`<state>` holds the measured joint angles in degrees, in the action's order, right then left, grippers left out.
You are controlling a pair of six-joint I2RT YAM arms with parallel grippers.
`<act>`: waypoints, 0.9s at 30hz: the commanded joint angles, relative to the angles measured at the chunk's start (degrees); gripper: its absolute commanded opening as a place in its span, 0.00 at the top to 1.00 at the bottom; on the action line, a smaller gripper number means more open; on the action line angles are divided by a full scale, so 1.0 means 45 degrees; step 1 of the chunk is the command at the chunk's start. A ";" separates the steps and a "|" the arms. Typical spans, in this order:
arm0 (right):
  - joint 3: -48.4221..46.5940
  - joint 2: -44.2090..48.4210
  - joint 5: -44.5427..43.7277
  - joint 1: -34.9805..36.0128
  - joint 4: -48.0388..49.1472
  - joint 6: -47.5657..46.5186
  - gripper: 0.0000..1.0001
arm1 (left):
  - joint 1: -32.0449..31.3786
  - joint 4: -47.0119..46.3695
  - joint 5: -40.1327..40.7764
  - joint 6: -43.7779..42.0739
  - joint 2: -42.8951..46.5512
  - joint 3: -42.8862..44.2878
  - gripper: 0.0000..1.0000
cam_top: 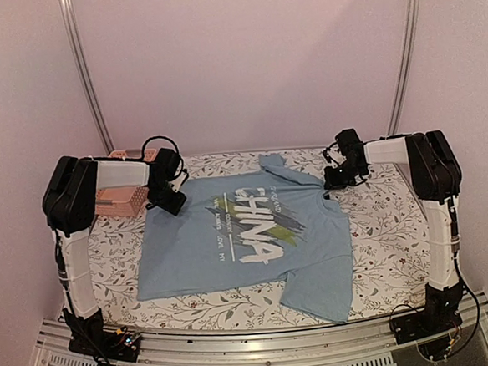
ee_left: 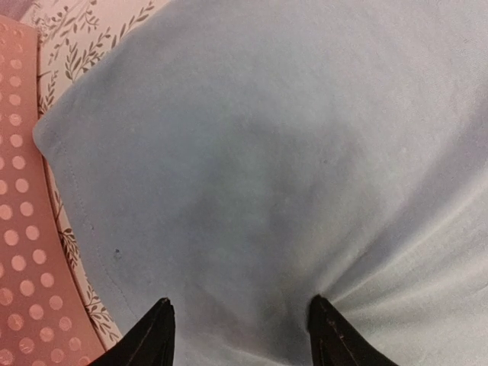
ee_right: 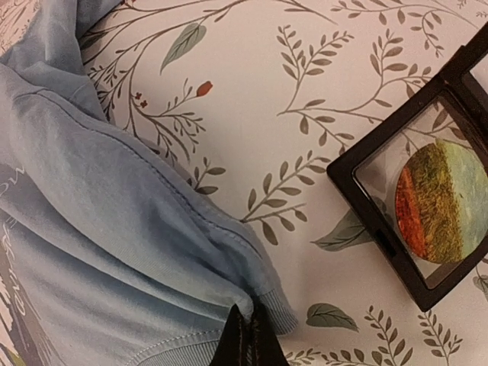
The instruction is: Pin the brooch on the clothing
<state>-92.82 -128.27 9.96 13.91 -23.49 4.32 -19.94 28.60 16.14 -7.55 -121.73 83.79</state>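
The clothing [cam_top: 231,234], a light blue T-shirt with white "CHINA" lettering, lies flat on the table with its collar to the right. My right gripper [ee_right: 245,314] is shut on a fold of fabric at the ribbed collar edge [ee_right: 274,297]. In the top view it [cam_top: 342,179] sits at the shirt's far right corner. The brooch [ee_right: 442,202], round with orange and green, lies inside a black square case [ee_right: 381,194] to the right of that gripper. My left gripper [ee_left: 240,305] stands open, both tips pressed on the shirt [ee_left: 267,152] near its hem, which creases at the right tip.
A pink dotted box [cam_top: 119,196] stands at the table's far left, close beside the left gripper [cam_top: 172,203]; its side [ee_left: 19,229] fills the left edge of the left wrist view. A floral cloth [cam_top: 389,223] covers the table.
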 commanded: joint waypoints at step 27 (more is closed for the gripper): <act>0.9026 0.7592 -0.0158 0.0218 -0.1488 0.2145 0.78 | -0.1300 0.2898 -0.1005 0.1355 0.3485 -0.4815 0.40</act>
<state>-52.80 -97.62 13.23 15.25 -23.16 12.49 -24.01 33.71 12.58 -2.22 -107.44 65.60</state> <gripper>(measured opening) 0.147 0.601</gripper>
